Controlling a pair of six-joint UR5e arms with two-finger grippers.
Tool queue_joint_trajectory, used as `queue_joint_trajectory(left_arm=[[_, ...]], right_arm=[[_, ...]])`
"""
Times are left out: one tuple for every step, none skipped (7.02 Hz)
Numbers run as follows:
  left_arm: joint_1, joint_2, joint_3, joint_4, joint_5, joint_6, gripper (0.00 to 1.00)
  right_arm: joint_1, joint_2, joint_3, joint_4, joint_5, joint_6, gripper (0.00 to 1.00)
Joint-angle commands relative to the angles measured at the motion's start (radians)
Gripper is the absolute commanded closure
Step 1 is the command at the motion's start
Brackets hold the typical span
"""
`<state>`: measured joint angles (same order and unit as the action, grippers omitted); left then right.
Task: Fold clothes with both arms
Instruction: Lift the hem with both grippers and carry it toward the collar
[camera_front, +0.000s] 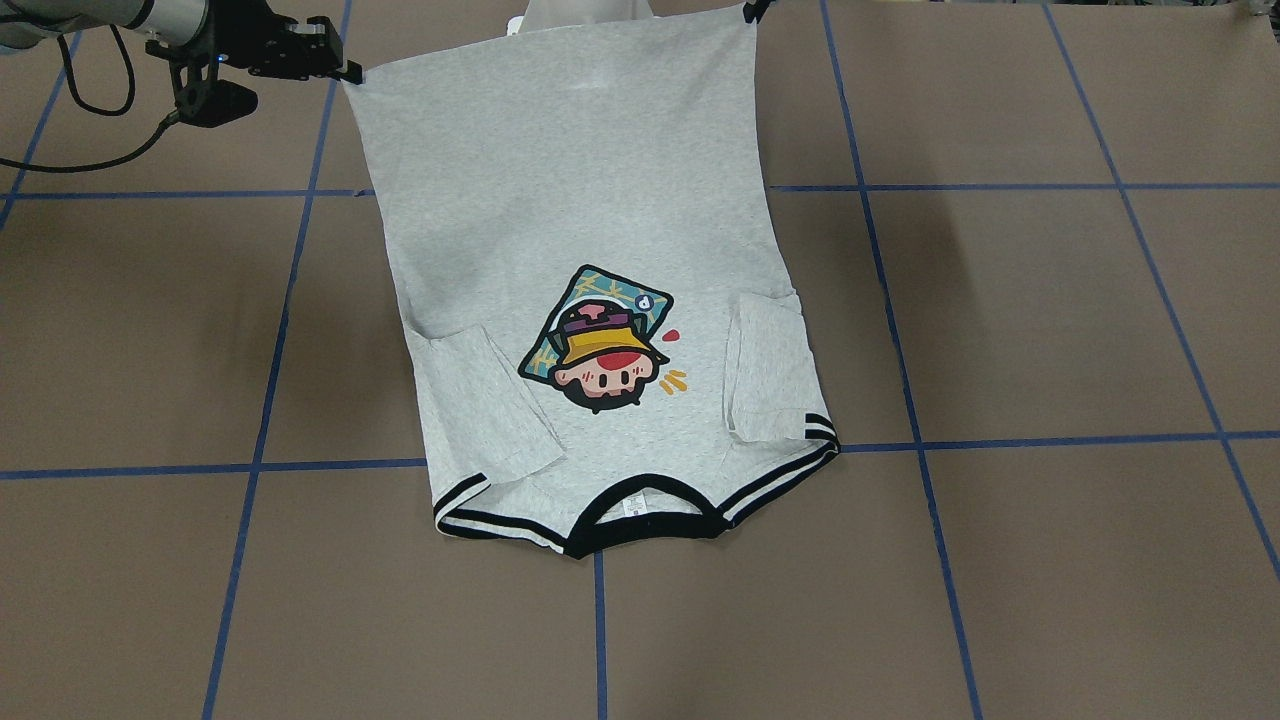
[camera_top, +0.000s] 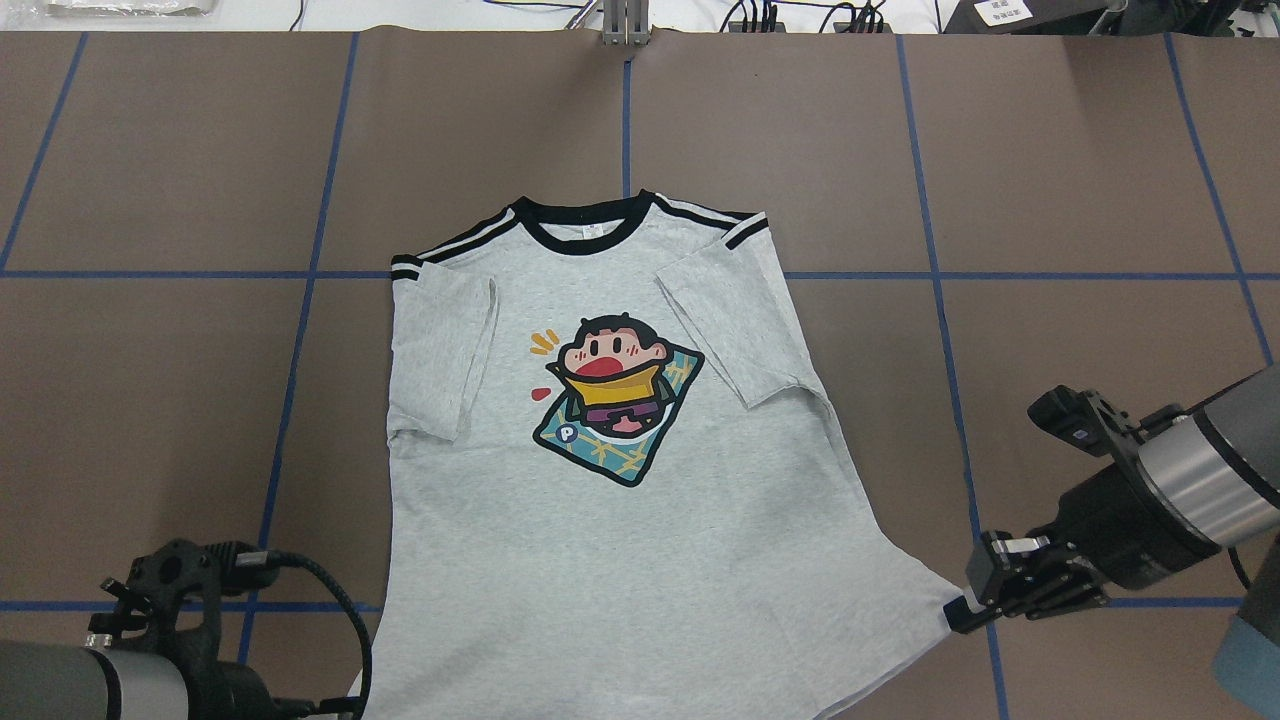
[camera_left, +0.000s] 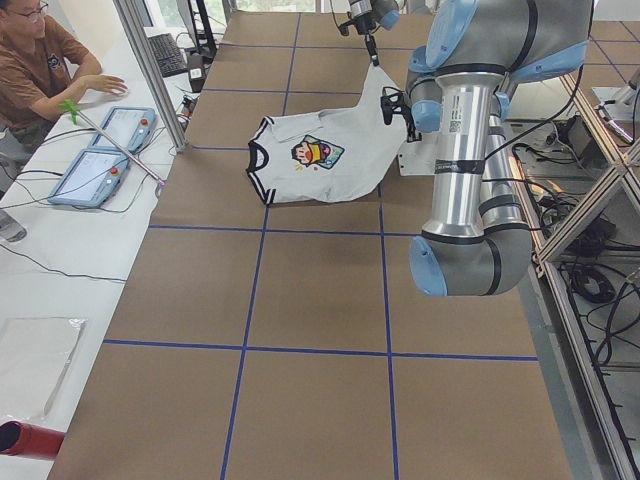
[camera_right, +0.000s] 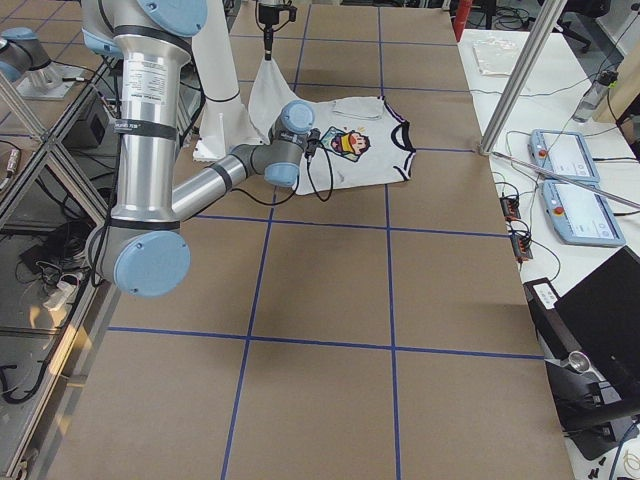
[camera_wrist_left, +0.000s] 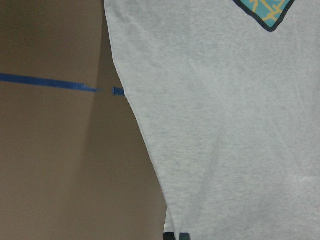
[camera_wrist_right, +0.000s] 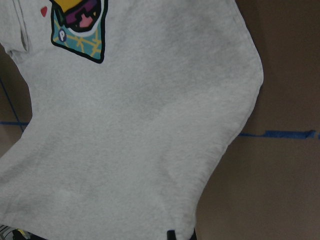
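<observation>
The grey T-shirt (camera_top: 620, 560) lies front up, its black collar (camera_top: 590, 215) at the far side and both sleeves folded in over the chest beside the cartoon head (camera_front: 600, 345). My right gripper (camera_top: 960, 612) is shut on one hem corner, pulling it up and outward. My left gripper (camera_front: 752, 10) is shut on the other hem corner, mostly cut off by the frame edge. The hem end hangs raised between the two while the collar end rests on the table. In both wrist views grey cloth (camera_wrist_left: 225, 125) (camera_wrist_right: 130, 150) fills the picture above the fingertips.
The brown table top (camera_top: 1080, 160) carries a grid of blue tape lines. The white pedestal (camera_front: 585, 15) stands just behind the raised hem. A seated person (camera_left: 40, 60) and two control tablets (camera_left: 100, 150) are at the far side of the table.
</observation>
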<state>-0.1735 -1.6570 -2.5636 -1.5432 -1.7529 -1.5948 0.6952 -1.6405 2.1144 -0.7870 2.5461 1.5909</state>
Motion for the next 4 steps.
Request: queue_joint_trajectory(left_arm=[[-0.157, -0.013, 0.019, 0.002, -0.045, 0.127, 1.0], [-0.294, -0.047, 0.075, 0.0, -0.154, 0.147, 1.0], [-0.402, -0.134, 0.176, 0.002, -0.204, 0.195, 1.0], [-0.431, -0.144, 0.245, -0.001, -0.204, 0.22, 1.0]], right_arm=[[0.09, 0.107, -0.101, 0.0, -0.004, 0.0, 1.0], [0.151, 0.158, -0.149, 0.0, -0.001, 0.0, 1.0], [0.183, 0.195, -0.203, 0.0, -0.006, -0.002, 1.0], [0.216, 0.25, -0.271, -0.003, -0.006, -0.003, 1.0]])
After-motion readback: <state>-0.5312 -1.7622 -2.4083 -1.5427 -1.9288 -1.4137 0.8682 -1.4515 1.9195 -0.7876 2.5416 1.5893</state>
